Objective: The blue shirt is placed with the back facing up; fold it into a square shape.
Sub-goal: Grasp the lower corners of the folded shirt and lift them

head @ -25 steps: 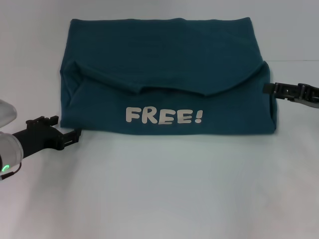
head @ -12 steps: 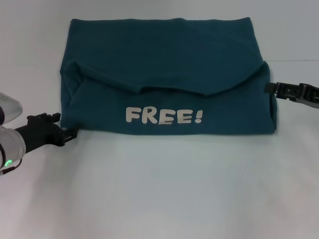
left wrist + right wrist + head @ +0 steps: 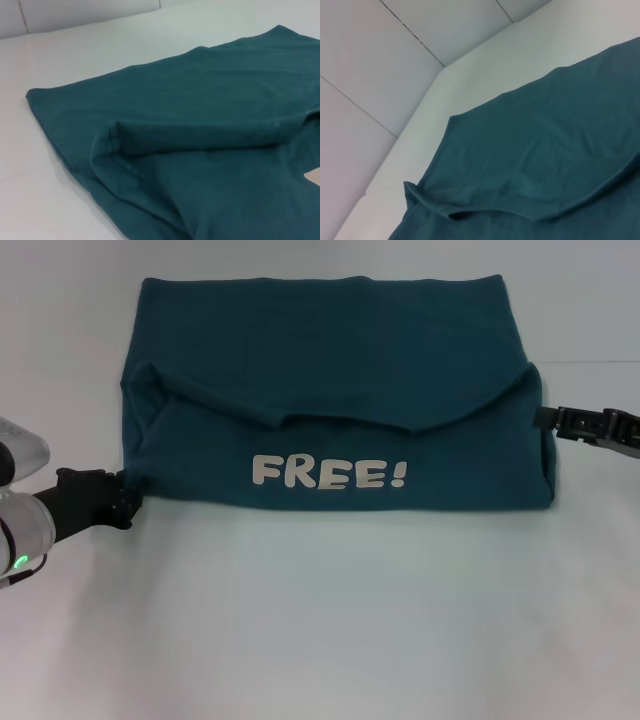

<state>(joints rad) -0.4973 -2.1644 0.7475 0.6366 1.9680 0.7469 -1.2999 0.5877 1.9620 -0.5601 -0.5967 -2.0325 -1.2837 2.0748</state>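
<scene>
The blue shirt (image 3: pixel 330 390) lies folded into a wide rectangle on the white table (image 3: pixel 320 620). Its near flap is folded up over the middle and shows white lettering "FREE!" (image 3: pixel 328 473). My left gripper (image 3: pixel 125 500) is low at the shirt's near left corner, touching or just beside its edge. My right gripper (image 3: pixel 548 420) is at the shirt's right edge, about halfway up. The left wrist view shows the shirt's folded layers (image 3: pixel 200 125) close up. The right wrist view shows the shirt (image 3: pixel 545 150) from its right side.
Bare white table surrounds the shirt on all sides, with wide room in front. A white panelled wall (image 3: pixel 395 75) stands behind the table's far edge in the right wrist view.
My left gripper has moved slightly to the right and is closing at the shirt's near left corner. My right gripper has shifted slightly to the right. The shirt has not moved.
</scene>
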